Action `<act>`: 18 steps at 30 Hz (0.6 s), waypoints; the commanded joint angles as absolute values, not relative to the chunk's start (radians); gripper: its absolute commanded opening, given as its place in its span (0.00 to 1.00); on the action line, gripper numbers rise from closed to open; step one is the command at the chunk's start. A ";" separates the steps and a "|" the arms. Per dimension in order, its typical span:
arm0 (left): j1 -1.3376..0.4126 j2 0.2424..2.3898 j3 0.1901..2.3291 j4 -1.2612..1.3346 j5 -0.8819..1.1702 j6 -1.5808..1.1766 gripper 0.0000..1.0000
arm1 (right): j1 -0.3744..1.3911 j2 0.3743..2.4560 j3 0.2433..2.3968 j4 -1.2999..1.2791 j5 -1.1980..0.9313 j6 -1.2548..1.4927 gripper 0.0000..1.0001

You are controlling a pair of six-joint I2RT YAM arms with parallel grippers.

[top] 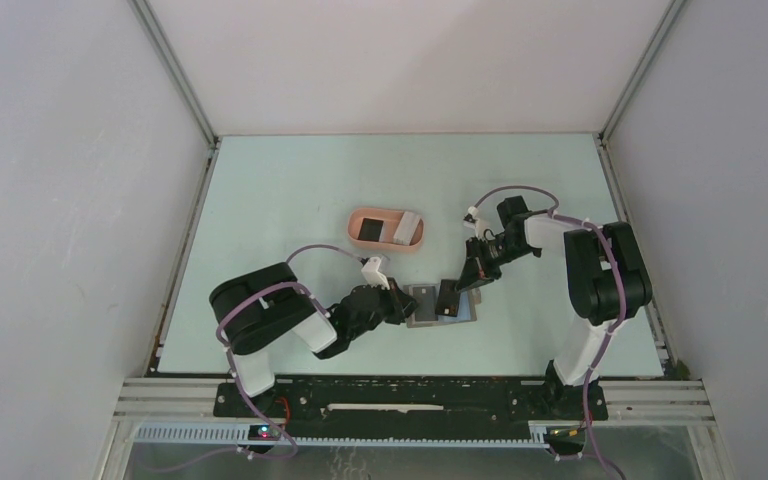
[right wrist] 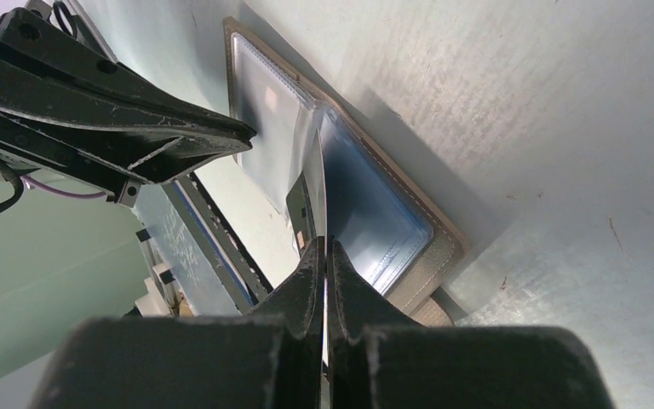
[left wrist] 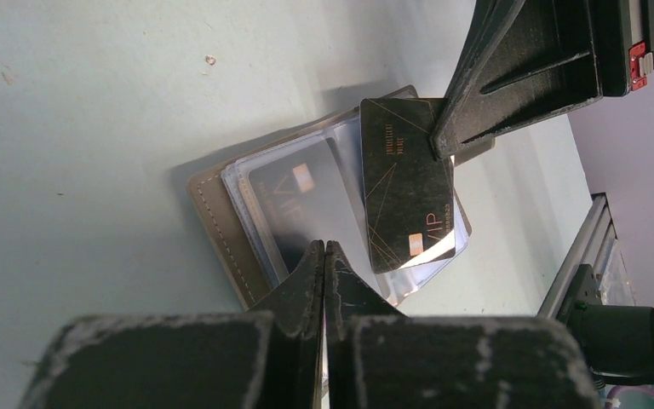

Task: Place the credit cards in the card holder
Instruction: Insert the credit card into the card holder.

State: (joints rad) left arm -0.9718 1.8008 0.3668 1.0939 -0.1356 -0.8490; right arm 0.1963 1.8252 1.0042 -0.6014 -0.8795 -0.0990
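Nearest the arm bases, I note the left end effector (left wrist: 324, 249) with its fingers pressed together. The tips touch the clear plastic sleeves (left wrist: 260, 196) of the grey-tan flat folding wallet (left wrist: 217, 215). I cannot tell whether a sleeve is pinched between them. The wallet lies open on the pale green counter (top: 290, 200).

Just beyond, the right end effector (right wrist: 324, 247) is clamped on one corner of a thin black credit card with gold lines (left wrist: 404, 196). The card is tilted over the wallet with its lower end at the sleeves. I cannot tell whether that end sits inside one.

Farther back, apart from the wallet, stands the salmon-pink oval tray. A small black card (top: 368, 229) and a whitish-grey card (top: 407, 230) lie inside it, side by side.
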 commanded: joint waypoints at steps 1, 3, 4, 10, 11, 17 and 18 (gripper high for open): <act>-0.966 1.792 0.383 1.048 -0.162 -0.845 0.00 | 0.207 1.841 1.034 -0.583 -0.845 -0.092 0.00; -0.966 1.794 0.382 1.055 -0.160 -0.846 0.00 | 0.209 1.842 1.034 -0.580 -0.845 -0.089 0.00; -0.966 1.795 0.381 1.059 -0.160 -0.846 0.00 | 0.210 1.842 1.036 -0.580 -0.849 -0.088 0.00; -0.966 1.798 0.379 1.069 -0.156 -0.845 0.00 | 0.213 1.830 1.037 -0.563 -0.873 -0.070 0.00; -0.966 1.797 0.378 1.071 -0.156 -0.847 0.00 | 0.213 1.824 1.036 -0.559 -0.876 -0.068 0.00; -0.966 1.799 0.377 1.078 -0.153 -0.846 0.00 | 0.213 1.813 1.036 -0.537 -0.889 -0.054 0.00; -0.966 1.799 0.376 1.078 -0.152 -0.846 0.00 | 0.212 1.812 1.036 -0.532 -0.891 -0.053 0.00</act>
